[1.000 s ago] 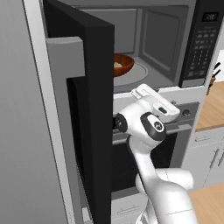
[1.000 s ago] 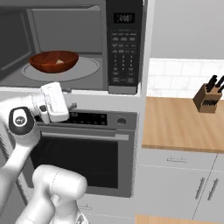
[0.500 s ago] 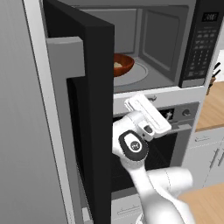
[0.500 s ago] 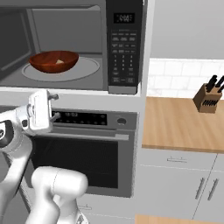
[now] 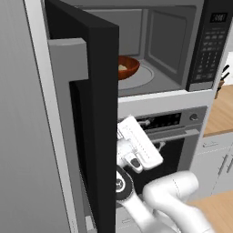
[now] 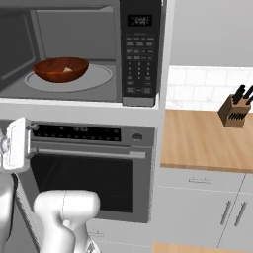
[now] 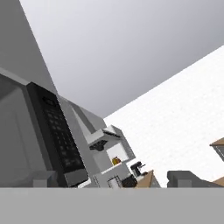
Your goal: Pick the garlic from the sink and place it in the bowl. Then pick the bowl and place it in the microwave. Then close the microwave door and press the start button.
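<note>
The microwave (image 5: 154, 50) stands open with its black door (image 5: 102, 118) swung out to the left. On the turntable inside sits the reddish-brown bowl (image 5: 128, 67) (image 6: 60, 69) with the pale garlic (image 6: 67, 70) in it. The black keypad strip (image 6: 139, 54) (image 7: 59, 131) runs down the microwave's right side. My gripper (image 5: 144, 139) (image 6: 17, 143) is below the microwave, in front of the oven's control panel and just right of the door's edge. In the hand view my gripper (image 7: 113, 183) is open, tips wide apart with nothing between them.
The oven (image 6: 84, 173) with its horizontal handle sits under the microwave, right behind my hand. To the right is a wooden counter (image 6: 207, 138) with a knife block (image 6: 236, 108), and white cabinets (image 6: 207, 207) below it.
My hand has dropped down and to the left, from beside the microwave's opening to the oven's control panel near the door. The bowl stays in the microwave and the jaws stay open.
</note>
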